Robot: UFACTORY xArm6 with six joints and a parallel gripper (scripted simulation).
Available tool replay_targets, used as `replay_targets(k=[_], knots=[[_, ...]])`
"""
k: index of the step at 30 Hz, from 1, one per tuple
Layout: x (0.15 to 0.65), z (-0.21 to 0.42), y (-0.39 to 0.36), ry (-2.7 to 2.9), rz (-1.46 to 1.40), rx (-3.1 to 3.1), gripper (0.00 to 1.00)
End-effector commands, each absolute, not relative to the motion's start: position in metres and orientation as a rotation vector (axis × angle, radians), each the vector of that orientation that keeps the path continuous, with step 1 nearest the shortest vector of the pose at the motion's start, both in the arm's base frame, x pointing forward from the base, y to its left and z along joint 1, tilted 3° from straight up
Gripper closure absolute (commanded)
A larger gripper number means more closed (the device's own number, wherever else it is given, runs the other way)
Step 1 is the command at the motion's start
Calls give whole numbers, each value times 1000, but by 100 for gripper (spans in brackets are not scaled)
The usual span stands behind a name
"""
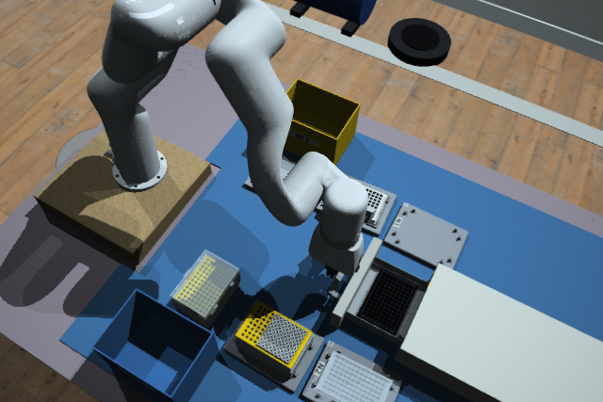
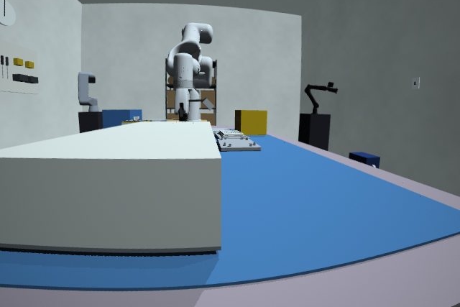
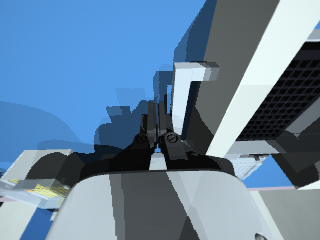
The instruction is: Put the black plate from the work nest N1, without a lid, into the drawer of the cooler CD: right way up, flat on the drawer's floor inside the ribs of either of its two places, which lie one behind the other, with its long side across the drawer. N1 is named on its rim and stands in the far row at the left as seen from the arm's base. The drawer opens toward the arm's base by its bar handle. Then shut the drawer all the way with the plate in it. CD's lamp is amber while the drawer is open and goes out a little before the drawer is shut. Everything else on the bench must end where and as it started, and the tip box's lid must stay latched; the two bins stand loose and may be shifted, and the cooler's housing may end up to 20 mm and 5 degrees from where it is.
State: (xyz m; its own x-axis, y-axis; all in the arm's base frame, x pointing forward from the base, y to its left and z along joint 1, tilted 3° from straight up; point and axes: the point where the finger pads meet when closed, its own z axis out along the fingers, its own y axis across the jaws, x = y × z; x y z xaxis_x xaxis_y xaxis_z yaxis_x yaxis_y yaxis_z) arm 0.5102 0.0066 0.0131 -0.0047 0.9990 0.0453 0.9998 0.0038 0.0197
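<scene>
The black plate (image 1: 386,301) lies flat in the cooler CD's drawer, which stands partly out of the pale housing (image 1: 497,334). In the wrist view the plate (image 3: 285,100) shows behind the drawer's pale front panel (image 3: 250,85). My gripper (image 1: 335,285) is shut and empty, low over the mat on the base side of the drawer front. Its fingertips (image 3: 157,107) stand right beside the bar handle (image 3: 187,95); I cannot tell whether they touch it. The nest N1 (image 1: 425,234) is bare. The cooler's lamp is hidden.
A yellow bin (image 1: 322,120) stands behind my arm and a blue bin (image 1: 155,344) at the front left. A clear-lidded tip box (image 1: 205,285), a yellow rack (image 1: 273,336) and a white plate (image 1: 352,380) lie left of the drawer. Another white plate (image 1: 375,201) sits behind my wrist.
</scene>
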Motion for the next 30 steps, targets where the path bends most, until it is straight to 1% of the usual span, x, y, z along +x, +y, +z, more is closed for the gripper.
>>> replay_targets(k=[1,30], knots=[[515,15,7,-2215,-77,-2206,100],[556,16,7,-2215,-77,-2206,100]])
